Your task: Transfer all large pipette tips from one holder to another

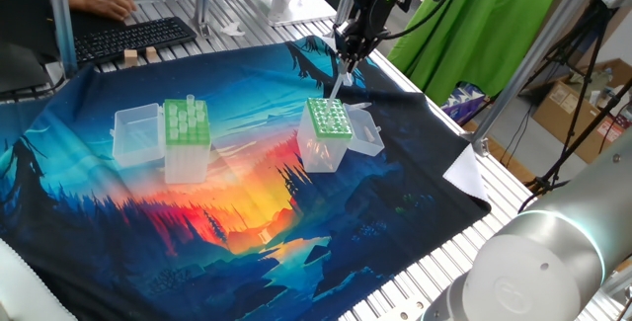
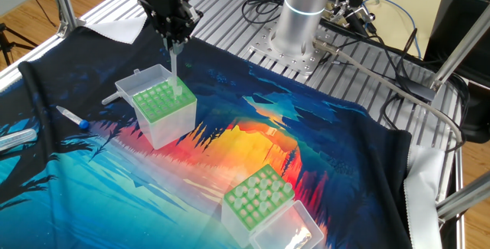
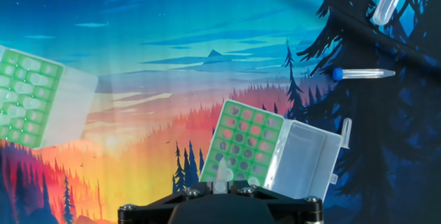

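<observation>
Near holder: clear plastic box with light-green top plate of wide holes [image 1: 186, 123], hinged clear lid [image 1: 137, 133] swung open to its side; several long translucent whitish pipette tips [image 1: 190, 112] standing in the holes, wide ends up.

Cloth: printed sunset-and-forest fabric [image 1: 237, 212] spread over the slatted metal surface [image 1: 425, 281], under both boxes.

Second holder: clear plastic box with darker-green top plate of many close-set holes [image 1: 328, 119], clear lid [image 1: 365, 135] laid open beside it; well apart from the near holder.

End effector: black 2-finger end effector [image 1: 348, 61] pointing straight down above the darker-green box, fingers pressed onto the wide end of 1 translucent pipette tip [image 1: 339, 82].

Held tip: hanging upright, narrow end down, over the edge of the darker-green plate; whether it touches the plate cannot be told.

Hand view: tip's narrow lower end showing between the fingers, green grid directly below.

Far items: blue-capped clear tube [image 2: 73, 116] lying on the cloth beyond the darker-green box; black keyboard [image 1: 133, 37] at the far edge.
</observation>
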`<state>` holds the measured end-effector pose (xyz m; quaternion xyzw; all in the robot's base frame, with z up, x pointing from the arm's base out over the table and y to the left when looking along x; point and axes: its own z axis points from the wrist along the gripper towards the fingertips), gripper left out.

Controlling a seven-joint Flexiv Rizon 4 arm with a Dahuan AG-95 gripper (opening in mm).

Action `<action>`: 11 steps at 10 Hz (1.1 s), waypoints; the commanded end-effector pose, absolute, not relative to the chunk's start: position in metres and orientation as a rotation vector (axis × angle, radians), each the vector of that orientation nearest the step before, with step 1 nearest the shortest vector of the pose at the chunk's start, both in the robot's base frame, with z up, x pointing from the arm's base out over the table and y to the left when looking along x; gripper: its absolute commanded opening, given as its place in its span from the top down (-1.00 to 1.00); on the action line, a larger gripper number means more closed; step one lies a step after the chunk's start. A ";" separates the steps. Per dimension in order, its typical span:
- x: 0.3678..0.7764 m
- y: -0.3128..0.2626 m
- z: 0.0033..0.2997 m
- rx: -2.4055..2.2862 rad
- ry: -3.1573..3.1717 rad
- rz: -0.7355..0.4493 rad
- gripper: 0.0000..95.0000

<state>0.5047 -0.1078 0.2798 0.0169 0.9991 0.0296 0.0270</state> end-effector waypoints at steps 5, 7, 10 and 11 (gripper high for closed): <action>0.500 -0.106 0.281 0.072 3.087 0.100 1.00; 0.500 -0.106 0.279 0.069 3.091 0.101 1.00; 0.500 -0.106 0.277 0.068 3.093 0.107 1.00; 0.500 -0.106 0.277 0.072 3.093 0.104 1.00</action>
